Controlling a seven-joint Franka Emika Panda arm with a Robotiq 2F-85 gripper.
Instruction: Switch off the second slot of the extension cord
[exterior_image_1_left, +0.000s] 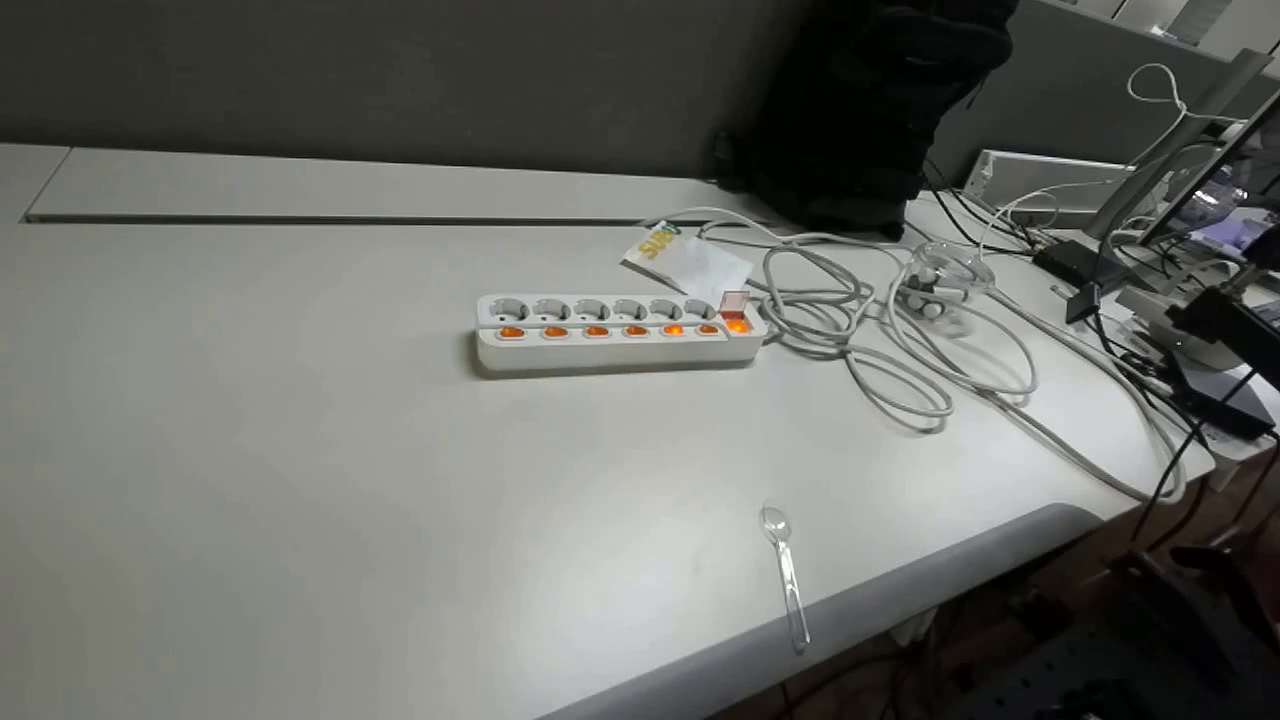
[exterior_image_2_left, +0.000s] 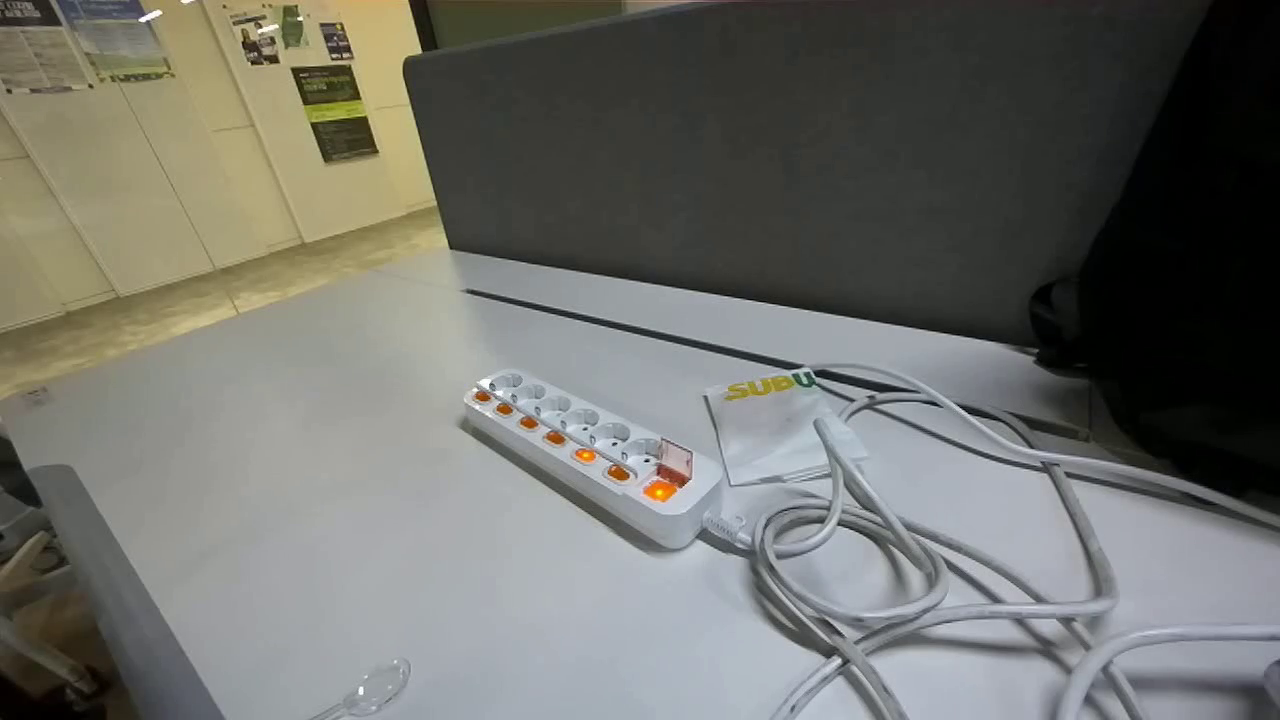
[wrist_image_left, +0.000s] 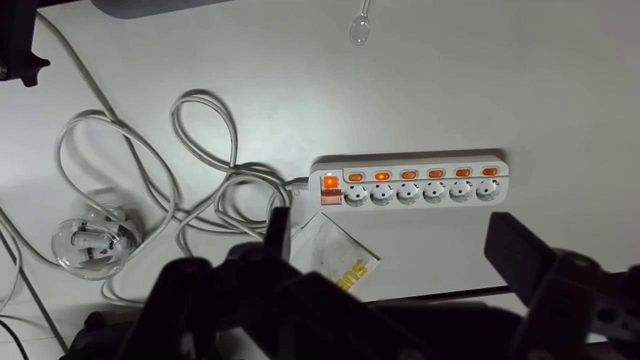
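We record the gripper (wrist_image_left: 392, 235) with fingers (wrist_image_left: 517, 255) parted. On the strip (exterior_image_1_left: 620, 354), the socket switch (wrist_image_left: 382, 176) second from the cable (wrist_image_left: 300, 186) glows.

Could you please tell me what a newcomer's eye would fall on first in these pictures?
Probably the white power strip on the pale table, where the square switch and one small orange switch glow. The tangled cables beside its lit end likely come next. In the wrist view, the open black gripper looms in the foreground.
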